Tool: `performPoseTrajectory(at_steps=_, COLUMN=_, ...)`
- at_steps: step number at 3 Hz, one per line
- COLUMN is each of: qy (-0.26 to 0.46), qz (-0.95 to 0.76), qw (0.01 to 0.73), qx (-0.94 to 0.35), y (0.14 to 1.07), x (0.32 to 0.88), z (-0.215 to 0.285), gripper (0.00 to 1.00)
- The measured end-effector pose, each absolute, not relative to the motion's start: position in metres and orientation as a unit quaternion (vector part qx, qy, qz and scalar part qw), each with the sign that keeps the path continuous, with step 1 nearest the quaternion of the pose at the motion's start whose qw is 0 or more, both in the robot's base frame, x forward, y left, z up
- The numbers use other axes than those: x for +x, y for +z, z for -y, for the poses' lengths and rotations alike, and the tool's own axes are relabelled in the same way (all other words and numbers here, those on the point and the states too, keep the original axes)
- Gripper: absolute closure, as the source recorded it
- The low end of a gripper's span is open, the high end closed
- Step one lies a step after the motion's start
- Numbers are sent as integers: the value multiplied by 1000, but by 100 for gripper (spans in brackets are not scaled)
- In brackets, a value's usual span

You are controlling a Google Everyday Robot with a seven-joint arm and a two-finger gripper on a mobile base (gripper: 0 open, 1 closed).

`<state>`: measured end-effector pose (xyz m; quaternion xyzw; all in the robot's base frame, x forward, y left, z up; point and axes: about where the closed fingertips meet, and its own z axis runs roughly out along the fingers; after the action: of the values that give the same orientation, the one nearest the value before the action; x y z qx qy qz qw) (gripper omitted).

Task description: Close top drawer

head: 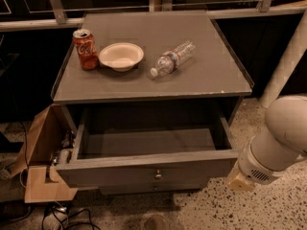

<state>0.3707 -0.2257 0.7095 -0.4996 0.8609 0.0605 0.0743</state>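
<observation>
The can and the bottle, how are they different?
The can stands upright; the bottle lies on its side. The can is red; the bottle is clear with a white cap. The can sits left of the bowl, the bottle right of it. Both rest on the cabinet top, above the open drawer. The gripper is low, by the drawer's right front corner.
</observation>
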Motion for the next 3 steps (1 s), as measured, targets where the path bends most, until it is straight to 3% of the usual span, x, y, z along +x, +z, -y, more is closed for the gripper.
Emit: performPoseTrajectory(at_steps=3, qy=95, qz=-881, qw=116, qx=-449, y=673, x=406, z=212, gripper=100)
